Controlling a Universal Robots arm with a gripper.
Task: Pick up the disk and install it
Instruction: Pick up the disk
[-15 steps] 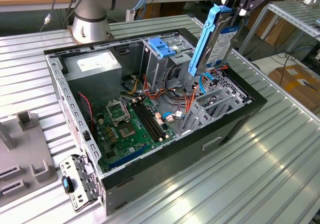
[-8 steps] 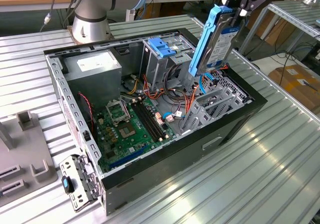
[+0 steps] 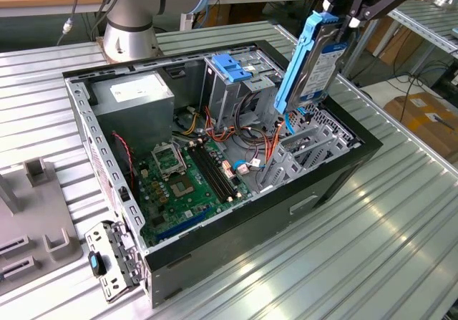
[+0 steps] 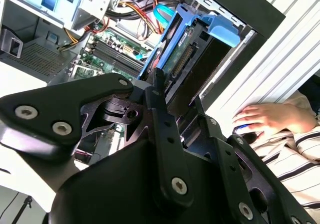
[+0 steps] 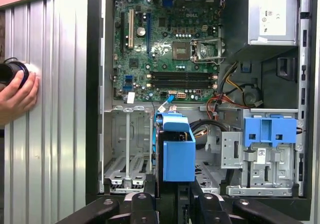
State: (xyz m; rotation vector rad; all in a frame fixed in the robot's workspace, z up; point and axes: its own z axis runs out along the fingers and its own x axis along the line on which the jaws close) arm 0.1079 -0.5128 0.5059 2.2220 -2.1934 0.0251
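Exterior view, far left: grey fixture (image 3: 32, 220) on the ribbed desk (image 3: 372, 255). Upper left: arm base (image 3: 132, 26), just behind the open case (image 3: 300, 209). Inside the case, left to right: PSU (image 3: 136, 98) in the back corner, motherboard (image 3: 179, 184) lying flat in front of it, cage (image 3: 232, 69) with a blue latch at the middle, grey bay (image 3: 308, 144) near the front wall, orange and red wires (image 3: 268, 144) between the last two. Upper right: claw (image 3: 338, 21) clamped on the top end of the disk (image 3: 311, 66). Held on edge, near upright and leaning a little, blue rail towards the camera, lower end just over the bay and beside the cage. Far right: cardboard box (image 3: 422, 112) on the floor past the desk's edge.

First wrist view: hand (image 5: 17, 96) on the desk outside the case, cupped round a black round object (image 5: 10, 71). Disk (image 5: 177, 156) seen end-on, blue carrier towards the camera, gripped at its near end by the claw (image 5: 174, 194), lined up between the bay (image 5: 125, 149) and the cage (image 5: 260, 169).

Second wrist view: claw's black linkage in front, disk (image 4: 180, 63) beyond it, connector edge showing, tilted over the case. Hand (image 4: 265, 119) and striped sleeve (image 4: 295, 159) on the desk beside the case.
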